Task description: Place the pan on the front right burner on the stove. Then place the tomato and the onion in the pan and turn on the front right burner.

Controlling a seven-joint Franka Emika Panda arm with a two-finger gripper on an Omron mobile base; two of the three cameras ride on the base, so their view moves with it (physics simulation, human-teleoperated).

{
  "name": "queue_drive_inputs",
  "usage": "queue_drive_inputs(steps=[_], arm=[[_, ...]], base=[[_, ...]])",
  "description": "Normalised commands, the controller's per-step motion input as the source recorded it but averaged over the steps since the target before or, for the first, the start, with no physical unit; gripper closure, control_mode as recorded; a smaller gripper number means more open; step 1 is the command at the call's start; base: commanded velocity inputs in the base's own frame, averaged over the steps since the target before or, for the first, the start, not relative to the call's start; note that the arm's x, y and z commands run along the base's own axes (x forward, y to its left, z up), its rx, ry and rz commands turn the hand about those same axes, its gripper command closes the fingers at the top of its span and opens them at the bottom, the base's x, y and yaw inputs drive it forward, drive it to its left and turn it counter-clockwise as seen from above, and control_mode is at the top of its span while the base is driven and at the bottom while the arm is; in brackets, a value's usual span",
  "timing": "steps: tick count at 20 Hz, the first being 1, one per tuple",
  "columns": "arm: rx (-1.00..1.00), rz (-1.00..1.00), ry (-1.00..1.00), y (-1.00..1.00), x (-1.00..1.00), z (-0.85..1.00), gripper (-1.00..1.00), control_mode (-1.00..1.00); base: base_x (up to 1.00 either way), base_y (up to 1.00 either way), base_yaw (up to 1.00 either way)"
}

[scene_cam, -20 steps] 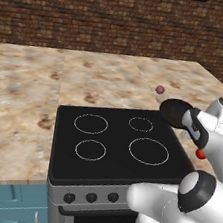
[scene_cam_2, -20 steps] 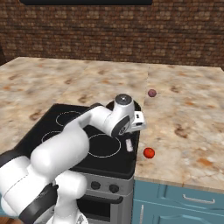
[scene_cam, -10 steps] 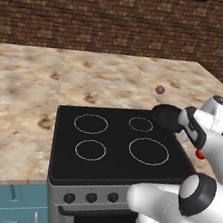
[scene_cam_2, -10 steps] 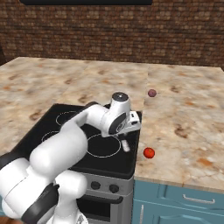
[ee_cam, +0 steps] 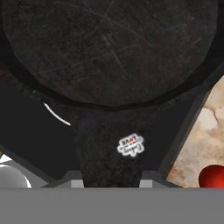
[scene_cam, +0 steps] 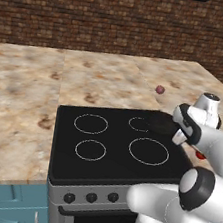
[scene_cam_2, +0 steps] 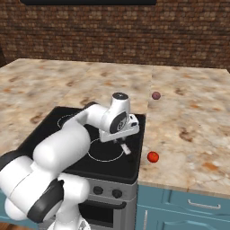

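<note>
Hand view: fingers (ee_cam: 111,181) around pan (ee_cam: 109,52) handle.

A mottled beige stone worktop (scene_cam: 30,96) runs back to a brown brick wall (scene_cam: 97,20); teal cabinet drawers (scene_cam_2: 188,209) sit beneath it.

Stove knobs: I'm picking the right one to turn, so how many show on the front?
3 in the left base view: a row on the stove front; the arm may hide more to the right.
</note>
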Motion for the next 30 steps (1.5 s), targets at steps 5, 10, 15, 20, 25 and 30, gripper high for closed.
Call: queue_drive_inputs(steps=[5,10,15,20,25,30], arm=[[0.0,0.16,0.05,0.16,0.0,-0.21,1.0,-1.0],[0.0,0.13,0.05,0.15,0.0,-0.23,1.0,-1.0],[0.0,0.06,0.03,0.13,0.0,-0.22,1.0,-1.0],[0.0,0.0,0.0,0.06,0.0,-0.17,1.0,-1.0],[-0.01,0.0,0.0,0.01,0.0,-0.22,1.0,-1.0],[-0.04,0.0,0.0,0.0,-0.04,-0.28,1.0,-1.0]], base=[[0.0,0.0,0.0],[0.0,0.0,0.0],[0.0,0.0,0.0],[0.0,0.0,0.0],[0.0,0.0,0.0],[0.0,0.0,0.0]])
